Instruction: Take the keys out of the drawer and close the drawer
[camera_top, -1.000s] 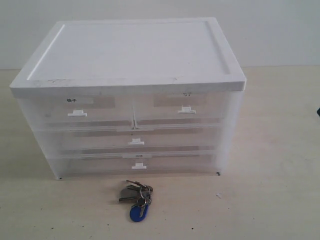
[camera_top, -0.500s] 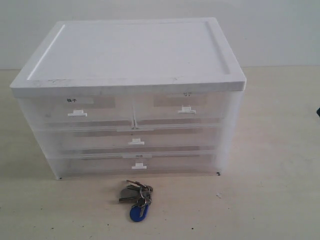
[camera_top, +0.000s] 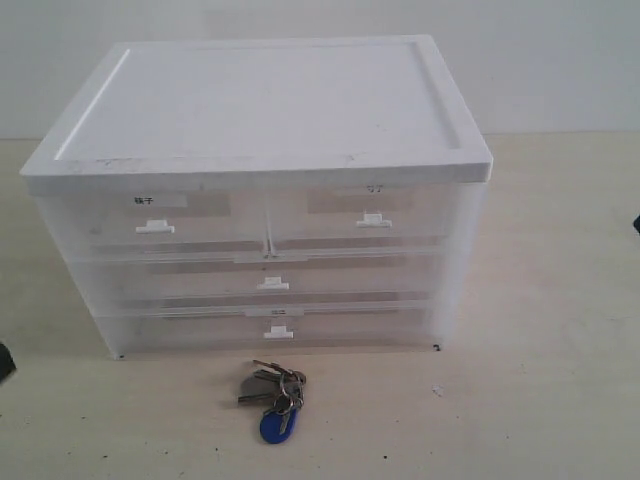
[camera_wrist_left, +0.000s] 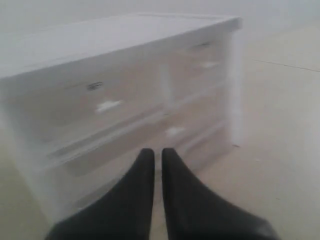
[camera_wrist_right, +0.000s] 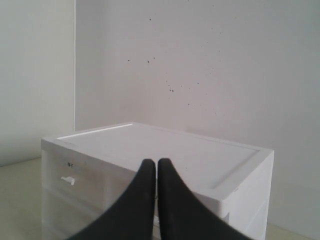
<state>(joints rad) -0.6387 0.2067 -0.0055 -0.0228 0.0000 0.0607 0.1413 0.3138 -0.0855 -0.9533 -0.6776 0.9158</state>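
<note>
Left claw (camera_wrist_left: 157, 151), right claw (camera_wrist_right: 155, 162) both together; drawer (camera_top: 272, 277) closed; keys (camera_top: 273, 395) outside, on table (camera_top: 540, 380) before cabinet (camera_top: 260, 110)

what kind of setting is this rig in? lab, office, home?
Probably a staged lab bench rather than a lived-in room: a plain pale table, a blank white wall, and just a drawer cabinet with keys lying in front of it.
</note>
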